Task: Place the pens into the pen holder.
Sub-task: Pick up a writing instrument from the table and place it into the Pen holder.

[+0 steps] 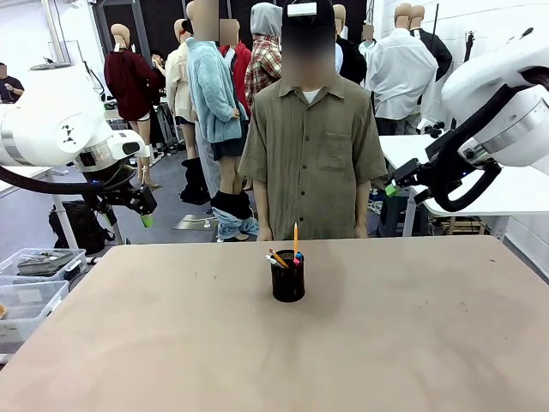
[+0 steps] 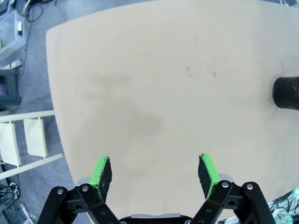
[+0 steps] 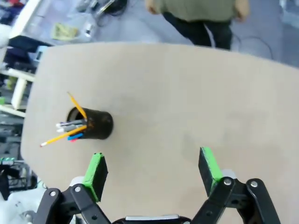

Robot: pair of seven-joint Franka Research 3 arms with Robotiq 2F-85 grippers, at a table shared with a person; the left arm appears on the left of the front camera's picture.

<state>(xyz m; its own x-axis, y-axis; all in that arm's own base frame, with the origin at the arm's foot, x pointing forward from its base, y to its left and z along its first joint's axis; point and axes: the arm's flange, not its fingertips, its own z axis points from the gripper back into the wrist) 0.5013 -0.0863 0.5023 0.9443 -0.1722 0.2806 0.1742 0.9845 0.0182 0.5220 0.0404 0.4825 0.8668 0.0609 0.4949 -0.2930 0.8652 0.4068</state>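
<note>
The pens [image 3: 70, 128] stand inside the pen holder [image 3: 96, 124] on the counter [image 3: 187, 93], poking up and out. The right fingers [image 3: 96, 170] are wide apart, holding nothing, with the cup just past them. The left fingers [image 2: 105, 172] are also apart; the cup sits far off to their side.

The pen holder [image 1: 288, 283], a small black cylindrical cup, stood upright on the tan table, near its middle and toward the far edge. The pens [image 1: 286, 256] were all gathered inside it, their upper ends sticking out above the rim: an orange-yellow one [image 1: 295, 238] rose tallest and nearly vertical, while shorter ones with white, red and blue ends leaned outward.
</note>
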